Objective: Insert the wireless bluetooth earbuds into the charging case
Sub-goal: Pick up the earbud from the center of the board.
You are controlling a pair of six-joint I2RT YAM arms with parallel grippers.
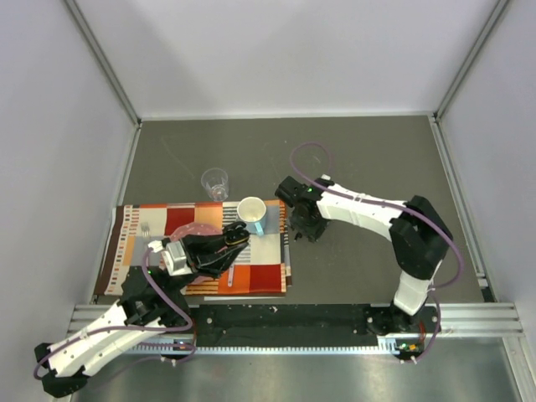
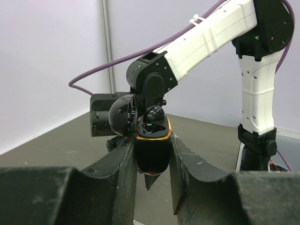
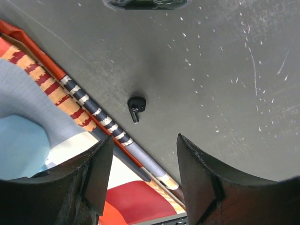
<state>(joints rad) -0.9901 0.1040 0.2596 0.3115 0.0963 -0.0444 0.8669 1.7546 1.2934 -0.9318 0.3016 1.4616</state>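
My left gripper [image 2: 153, 161] is shut on a black charging case [image 2: 153, 133] with a gold rim, and holds it upright above the striped cloth [image 1: 255, 280]. Its lid [image 2: 123, 115] is open to the left. One round black earbud [image 2: 153, 114] sits in its top. In the top view this gripper [image 1: 234, 239] is just left of the white mug [image 1: 251, 213]. My right gripper [image 3: 145, 140] is open and empty, low over the grey table by the cloth's right edge [image 3: 84, 101]. A tiny black earbud [image 3: 135, 107] lies on the table just beyond its fingertips. Other earbuds are not visible.
A clear glass [image 1: 215, 182] stands behind the cloth. The striped cloth [image 3: 21, 147] fills the right wrist view's left side. The right arm [image 2: 211, 42] reaches across in front of the left wrist camera. Walls enclose the table on three sides.
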